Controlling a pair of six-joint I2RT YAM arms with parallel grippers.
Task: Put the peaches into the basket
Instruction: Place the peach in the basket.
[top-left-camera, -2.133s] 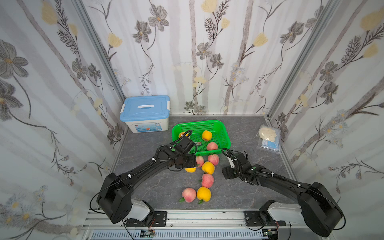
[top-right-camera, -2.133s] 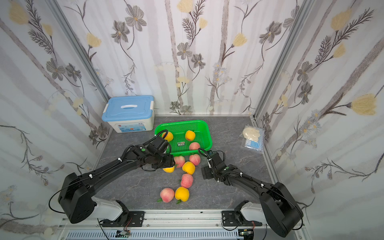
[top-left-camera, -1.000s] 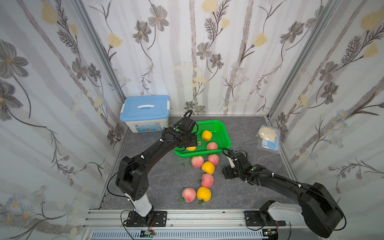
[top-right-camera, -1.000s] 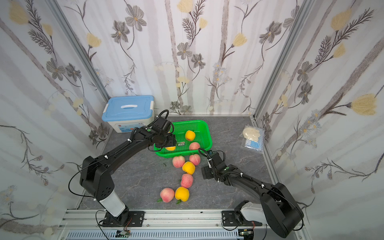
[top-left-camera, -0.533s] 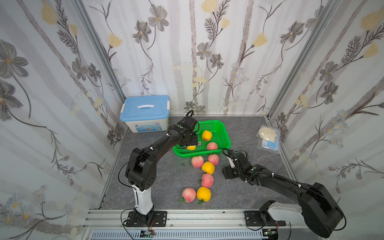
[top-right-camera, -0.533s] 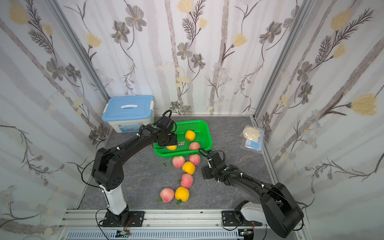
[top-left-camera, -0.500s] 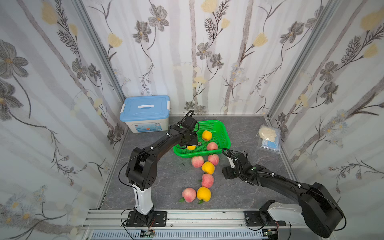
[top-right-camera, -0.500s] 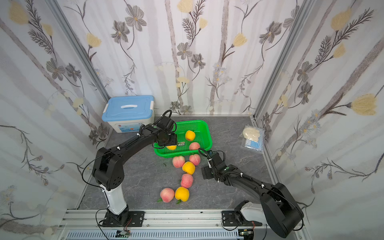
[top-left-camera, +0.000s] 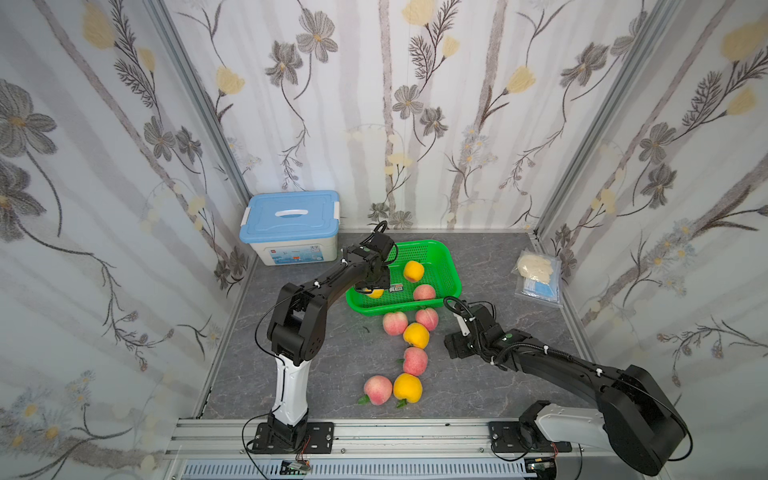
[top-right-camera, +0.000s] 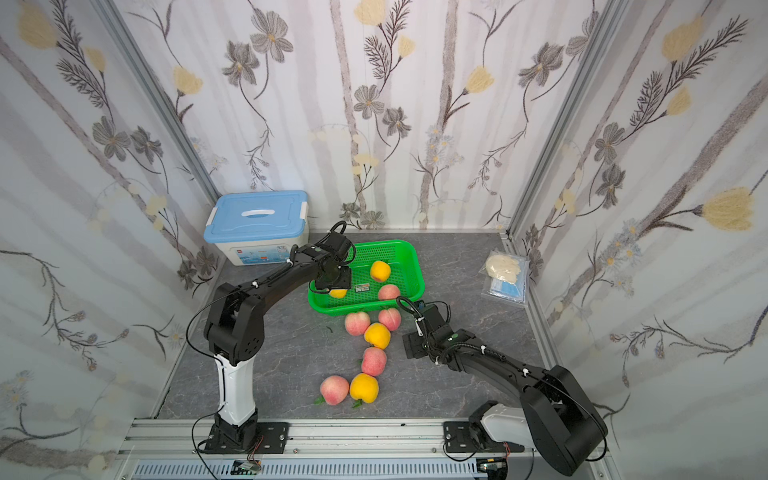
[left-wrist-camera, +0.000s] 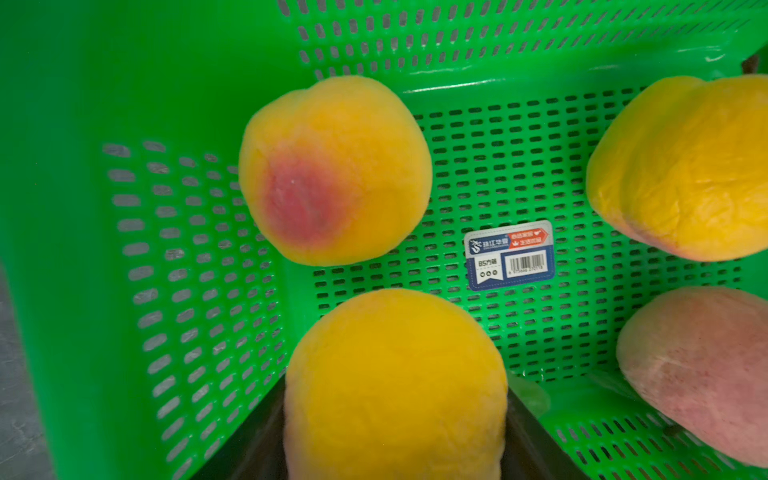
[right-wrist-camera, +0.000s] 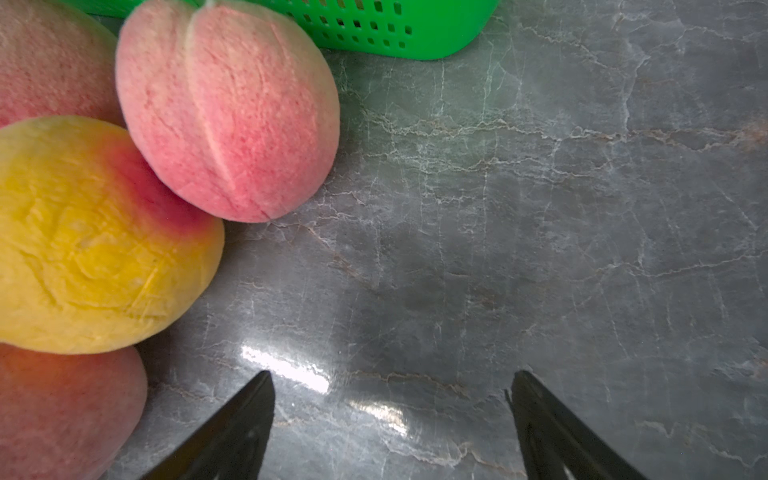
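Peaches (top-left-camera: 416, 335) in a top view: six loose on the surface (top-left-camera: 332, 365) beside the wide, empty right claw (top-left-camera: 456, 318), the rest at the basket (top-left-camera: 454, 270) under the left claw (top-left-camera: 375, 286). Left wrist: one yellow peach (left-wrist-camera: 395, 382) gripped in that claw, unreleased, three lying beyond it. Right wrist: pink peach (right-wrist-camera: 228, 112) ahead, untouched.
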